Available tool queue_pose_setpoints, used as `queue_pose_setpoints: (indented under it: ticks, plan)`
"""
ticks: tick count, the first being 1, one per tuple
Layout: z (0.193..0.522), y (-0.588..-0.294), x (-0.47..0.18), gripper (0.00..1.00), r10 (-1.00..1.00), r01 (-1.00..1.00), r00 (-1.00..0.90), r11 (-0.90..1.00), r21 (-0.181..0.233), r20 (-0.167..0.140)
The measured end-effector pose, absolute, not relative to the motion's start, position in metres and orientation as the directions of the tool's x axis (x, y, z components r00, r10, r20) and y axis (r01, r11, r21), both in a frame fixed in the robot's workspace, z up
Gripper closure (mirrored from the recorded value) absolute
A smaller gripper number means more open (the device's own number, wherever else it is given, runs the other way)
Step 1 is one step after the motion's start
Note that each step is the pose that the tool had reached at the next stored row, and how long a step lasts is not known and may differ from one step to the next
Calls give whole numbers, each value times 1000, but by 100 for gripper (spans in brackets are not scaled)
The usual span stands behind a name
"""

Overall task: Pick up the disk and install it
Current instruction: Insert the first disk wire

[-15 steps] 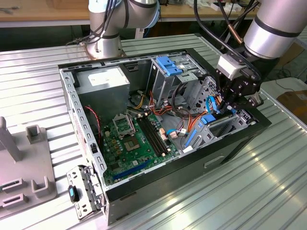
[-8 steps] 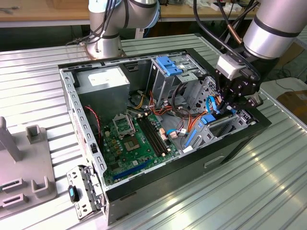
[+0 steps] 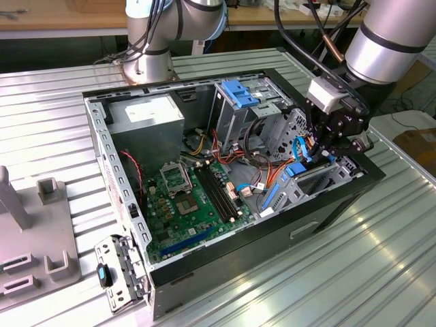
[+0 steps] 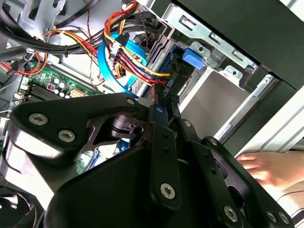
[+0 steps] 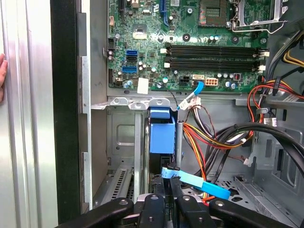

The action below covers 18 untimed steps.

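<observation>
The disk [image 5: 161, 135] stands on edge inside the drive bay at the case's corner, with its blue carrier rail toward me. In the second wrist view the disk [image 4: 176, 80] shows a dark printed face with a blue tab beyond it. My gripper [image 5: 167, 187] is right at the disk's near end, fingers drawn close together and pinching that end. The second wrist view shows the gripper [image 4: 164, 100] tips meeting there. In the exterior view the gripper [image 3: 321, 155] reaches down into the case's right end, just above the blue-railed disk [image 3: 298, 170].
A blue flat cable [image 5: 194, 183] and a bundle of red, yellow and black wires [image 5: 213, 137] crowd the bay. The green motherboard [image 3: 184, 197], grey power supply [image 3: 146, 112] and upright cage with blue latch [image 3: 238, 92] sit in the case. A person's hand [image 4: 259, 166] rests outside it.
</observation>
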<state>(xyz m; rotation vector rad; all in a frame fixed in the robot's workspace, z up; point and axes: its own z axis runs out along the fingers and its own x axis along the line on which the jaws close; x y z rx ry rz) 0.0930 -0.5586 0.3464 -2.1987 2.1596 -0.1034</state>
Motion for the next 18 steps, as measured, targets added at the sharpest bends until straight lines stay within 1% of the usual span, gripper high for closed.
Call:
queue_pose_setpoints:
  ticks: [5, 6, 7, 8, 18]
  plan:
    - [346, -559, 93, 84, -1000, -996, 18, -18, -89, 7]
    - [346, -559, 93, 84, -1000, -995, 18, -18, -93, 6]
    - [346, -559, 93, 84, -1000, -994, 18, -18, -110, 5]
    - [346, -559, 93, 84, -1000, -993, 18, -18, -113, 5]
    - [346, -558, 91, 84, -1000, -993, -18, 17, -116, 5]
